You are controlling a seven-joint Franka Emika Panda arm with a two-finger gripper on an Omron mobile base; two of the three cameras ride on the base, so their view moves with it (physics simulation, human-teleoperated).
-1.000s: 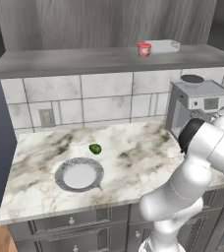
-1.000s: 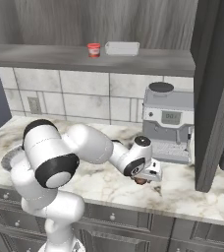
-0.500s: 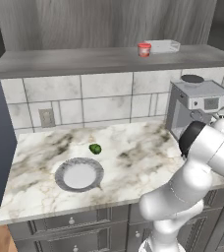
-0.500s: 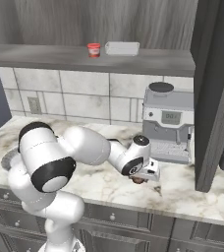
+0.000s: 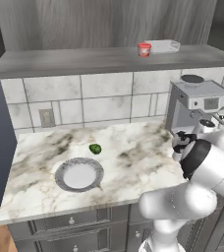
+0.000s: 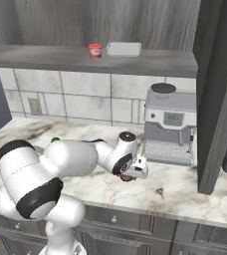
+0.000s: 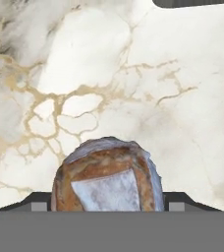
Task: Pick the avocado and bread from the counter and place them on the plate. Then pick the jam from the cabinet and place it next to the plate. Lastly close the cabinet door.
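Brown crust: the bread (image 7: 106, 176) sits between my finger tips in the hand view, brown with a pale patch on top, its outline close to round, so I cannot tell a long axis or a pointing direction.
Hand: my gripper (image 6: 129, 175) is low over the counter (image 6: 185, 191), in front of the coffee machine (image 6: 170, 124), near the counter's front edge toward its right end.
Grip: my jaws stand partly open with the bread between them; the dark tips flank it on both sides, but I cannot tell whether they press on it or whether it is off the marble.
Avocado (image 5: 95, 148): a small green lump on the marble in the counter's left half, just behind the plate, apart from its rim; too small to read its axis.
Plate (image 5: 61, 168): flat on the counter, near the front edge, left of centre.
Jam (image 5: 144, 49): upright on the cabinet shelf (image 5: 60, 61), just beside a white tray (image 5: 163, 46).
Cabinet door (image 6: 220, 89): stands open at the right of the right base view.
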